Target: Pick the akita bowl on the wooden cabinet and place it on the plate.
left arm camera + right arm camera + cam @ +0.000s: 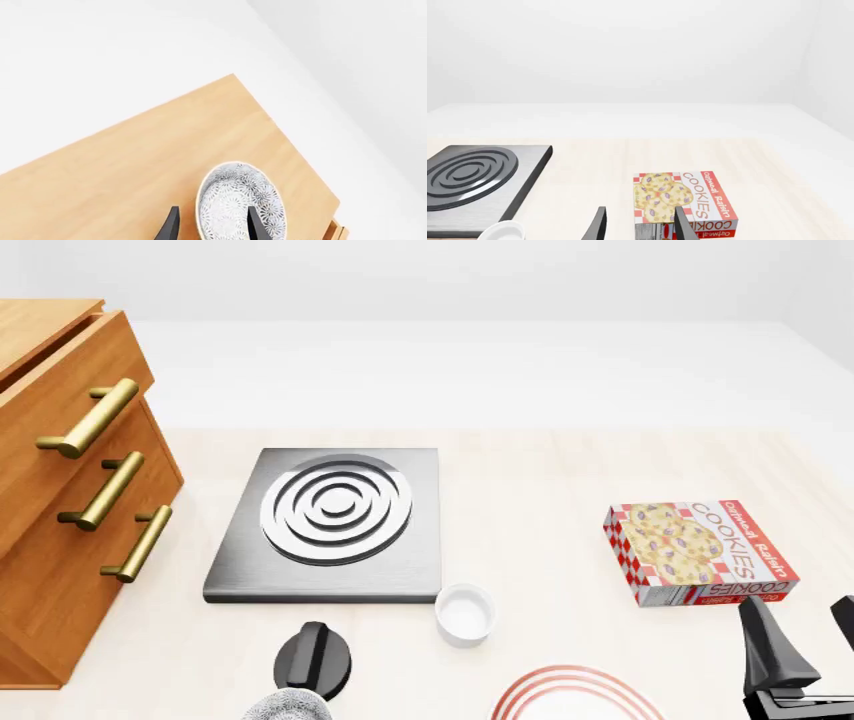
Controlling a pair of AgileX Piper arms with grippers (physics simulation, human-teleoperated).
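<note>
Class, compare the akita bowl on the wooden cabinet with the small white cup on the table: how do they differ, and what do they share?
The akita bowl carries a fine black-and-white floral pattern; the small white cup is plain. The bowl stands on the wooden cabinet, the cup on the table beside the stove plate. The left gripper straddles the bowl's rim; no gripper is at the cup. Both are round, open and upright.

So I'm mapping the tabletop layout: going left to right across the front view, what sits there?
wooden cabinet → stove plate → small white cup → cookie box → right gripper.
</note>
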